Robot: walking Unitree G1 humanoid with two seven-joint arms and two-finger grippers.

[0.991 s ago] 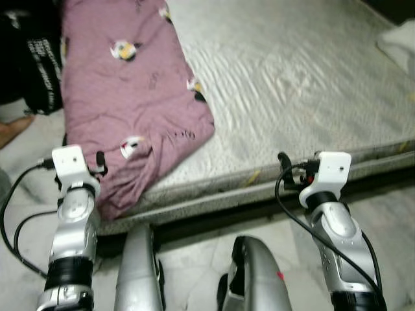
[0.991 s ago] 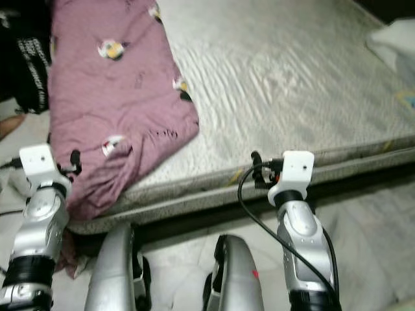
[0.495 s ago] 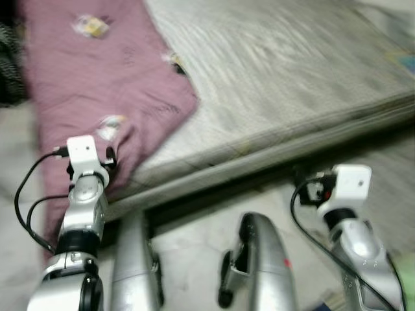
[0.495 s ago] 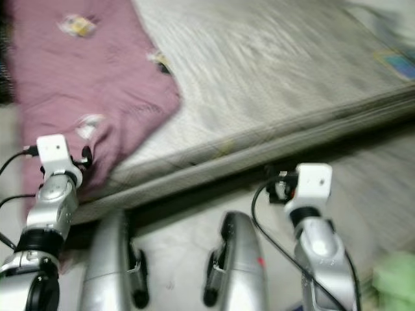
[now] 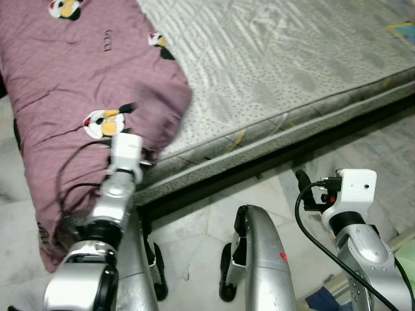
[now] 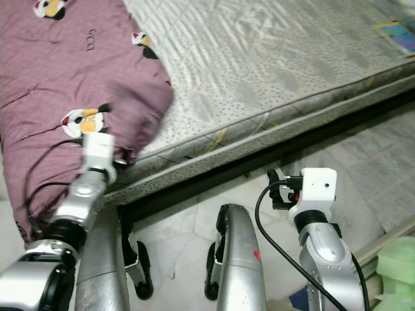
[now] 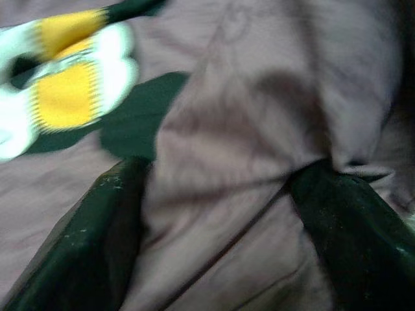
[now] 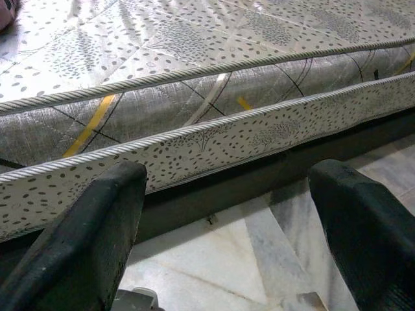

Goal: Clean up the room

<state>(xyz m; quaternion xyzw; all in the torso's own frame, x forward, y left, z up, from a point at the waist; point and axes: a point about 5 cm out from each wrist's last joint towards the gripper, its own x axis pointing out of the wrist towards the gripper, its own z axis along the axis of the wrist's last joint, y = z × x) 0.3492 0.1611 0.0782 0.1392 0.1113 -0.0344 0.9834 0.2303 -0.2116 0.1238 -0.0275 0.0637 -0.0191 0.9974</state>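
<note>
Blanket: a purple blanket [image 5: 71, 97] with cartoon prints lies rumpled across the mattress from about 9 to 11 o'clock in the head view, its lower end spilling over the near edge toward the floor.
Left claw: the left claw [image 7: 214, 188] is pressed into the blanket near the 9 o'clock side of the bed, just below a yellow-and-white print [image 7: 61, 84]; its two black fingers [image 7: 97, 240] stand apart with a ridge of cloth bunched between them, spread and not yet pinched.
Right claw: the right claw [image 8: 227, 214] hangs low at about 4 o'clock, over the floor in front of the bed, fingers spread wide and holding nothing; it looks at the mattress edge.
Mattress: the grey patterned mattress [image 5: 279, 65] is bare from 12 to 3 o'clock.
Small item: something flat and colourful [image 6: 395, 29] lies at the 2 o'clock corner of the mattress; what it is cannot be told.
Floor: pale marble floor [image 5: 194, 227] runs under the bed; a green thing [image 6: 399, 265] sits at 4 o'clock on it.
Progress: early, by my judgement. The blanket is unfolded and half off the bed, so gripping, lifting and folding or spreading it all remain; the small item and the green thing probably need putting away too.
</note>
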